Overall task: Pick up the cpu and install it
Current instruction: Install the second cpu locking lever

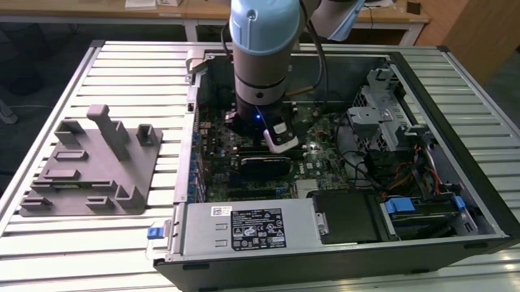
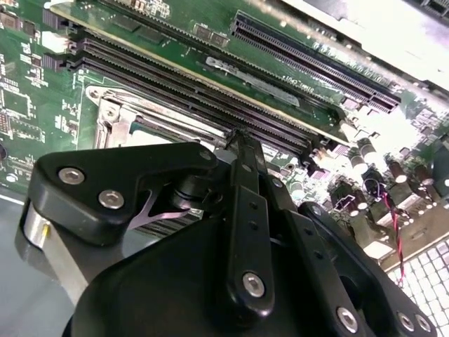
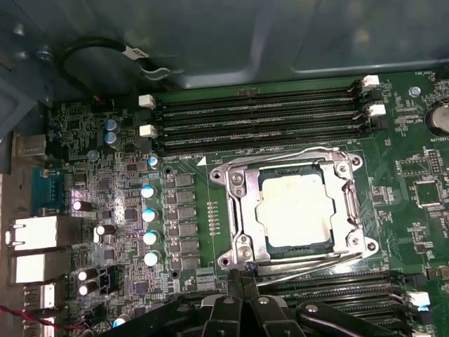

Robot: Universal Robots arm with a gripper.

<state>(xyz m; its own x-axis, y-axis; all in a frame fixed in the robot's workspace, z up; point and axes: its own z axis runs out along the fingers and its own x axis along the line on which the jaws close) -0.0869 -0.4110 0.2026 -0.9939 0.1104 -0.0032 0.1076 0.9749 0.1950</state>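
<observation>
I see the cpu [image 3: 293, 208] lying flat in its socket [image 3: 238, 210] on the board [image 3: 414, 161] — a pale silvery square with a darker rim. My gripper [image 3: 242, 281] hovers just beside the socket, fingers pressed together — holding nothing.

The slatted table [image 1: 122, 79] (pale metal) carries a grey fixture [image 1: 89, 167] and computer case [image 1: 325, 255].
</observation>
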